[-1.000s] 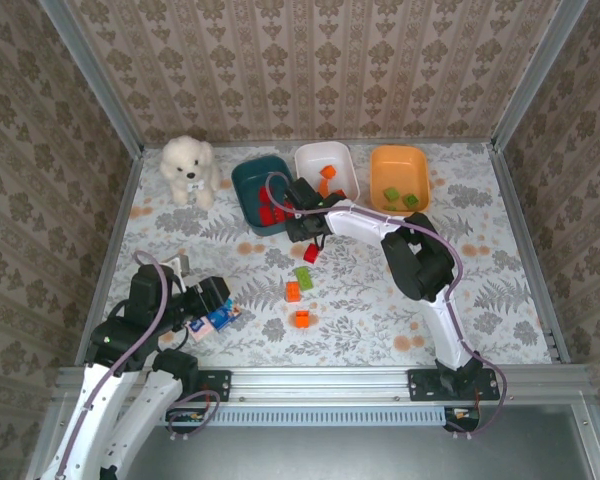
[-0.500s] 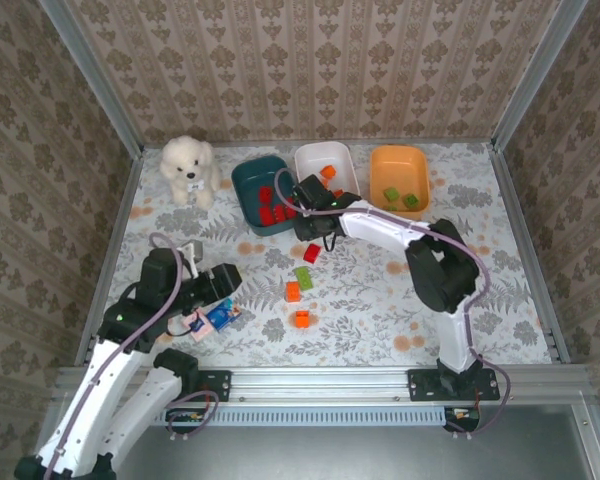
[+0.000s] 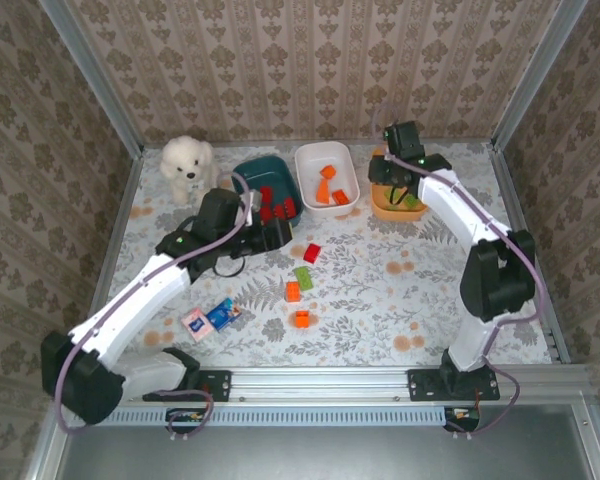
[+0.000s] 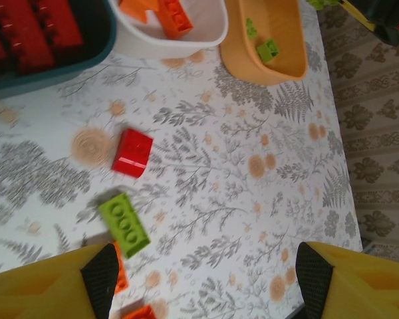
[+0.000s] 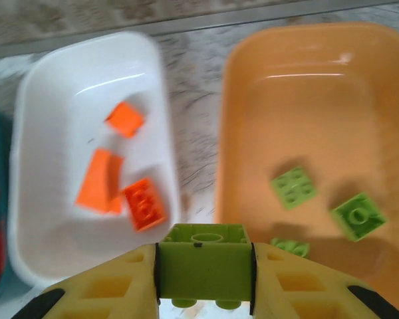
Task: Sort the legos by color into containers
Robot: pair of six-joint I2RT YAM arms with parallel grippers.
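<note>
The right jaws are clamped on a green brick point(image 5: 203, 260), poised at the rim of the orange bin point(image 5: 319, 113), whose hollow lies just ahead and rightward. The left jaws gape empty above a red brick point(image 4: 132, 152) on the bench point(image 4: 239, 219).

Left arm point(image 3: 140, 295), white with black joints: stretched forward and toward the middle, wrist angled down.
Left end effector point(image 4: 206, 272), yellow-fingered: jaws spread wide, nothing between them.
Right arm point(image 3: 458, 208): elbow raised, forearm reaching far forward.
Right end effector point(image 5: 205, 279): clamped on a light green plastic brick point(image 5: 203, 256).
</note>
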